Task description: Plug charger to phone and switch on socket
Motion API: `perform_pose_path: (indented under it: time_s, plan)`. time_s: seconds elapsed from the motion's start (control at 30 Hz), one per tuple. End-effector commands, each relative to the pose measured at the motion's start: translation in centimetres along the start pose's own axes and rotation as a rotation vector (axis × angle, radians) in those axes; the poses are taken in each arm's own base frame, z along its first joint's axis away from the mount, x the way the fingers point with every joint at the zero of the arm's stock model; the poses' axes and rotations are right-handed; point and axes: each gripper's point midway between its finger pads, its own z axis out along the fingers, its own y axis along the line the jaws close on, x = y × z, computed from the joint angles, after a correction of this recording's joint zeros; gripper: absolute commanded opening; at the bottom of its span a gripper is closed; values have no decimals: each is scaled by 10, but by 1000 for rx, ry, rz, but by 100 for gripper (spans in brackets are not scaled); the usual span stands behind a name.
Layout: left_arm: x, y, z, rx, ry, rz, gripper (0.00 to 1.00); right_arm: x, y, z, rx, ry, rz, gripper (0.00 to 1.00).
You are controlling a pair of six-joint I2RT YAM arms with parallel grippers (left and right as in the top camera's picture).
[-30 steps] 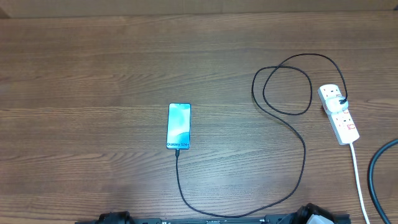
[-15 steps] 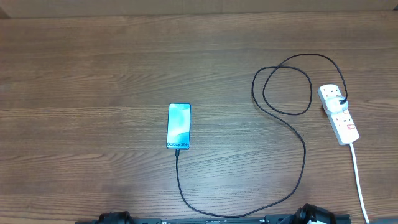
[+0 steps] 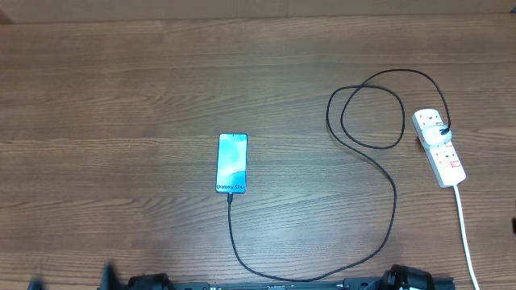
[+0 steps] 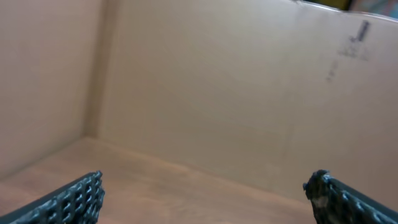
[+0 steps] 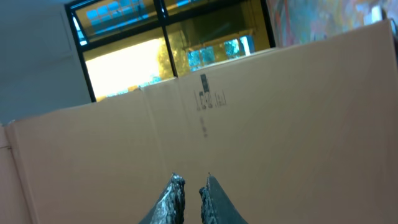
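In the overhead view the phone [image 3: 231, 163] lies face up at the table's middle, screen lit. The charger [image 3: 393, 193], a thin black cable, runs from the phone's near end, where its small plug [image 3: 230, 193] meets the phone, loops right, and ends in a white plug [image 3: 444, 131] seated in the socket [image 3: 439, 147], a white power strip at the far right. My left gripper's fingertips just show overhead. In the left wrist view my left gripper [image 4: 206, 183] is wide open and empty. In the right wrist view my right gripper [image 5: 191, 182] is shut on nothing and points at a cardboard wall.
The power strip's thick white cord [image 3: 465, 229] runs toward the front right edge. A cardboard wall [image 4: 224, 93] stands behind the table and also fills the right wrist view [image 5: 280, 124]. The arm bases [image 3: 403, 279] sit at the front edge.
A dark cable or arm part at the overhead's right edge a second ago has left the view. Phone, charger and power strip have not moved.
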Motion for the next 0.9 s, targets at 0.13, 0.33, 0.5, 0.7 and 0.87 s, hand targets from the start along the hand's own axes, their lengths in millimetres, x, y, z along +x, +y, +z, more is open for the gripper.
perform_pose_path:
  time_s: [0.13, 0.33, 0.5, 0.7, 0.87]
  plan:
    - [92, -26, 96, 212, 115, 47, 100, -8, 9, -16, -18, -35, -12, 11]
    - [153, -16, 136, 224, 127, 46, 100, -16, 21, -33, -60, -68, -14, 11]
    - [193, -6, 151, 217, 145, 46, 100, -24, 32, -54, -100, -104, -17, 11]
    - [222, 4, 159, 202, 131, 67, 99, -30, 39, -68, -124, -131, -20, 11]
    - [255, 13, 161, 194, 180, 68, 100, -32, 40, -69, -128, -141, -16, 11]
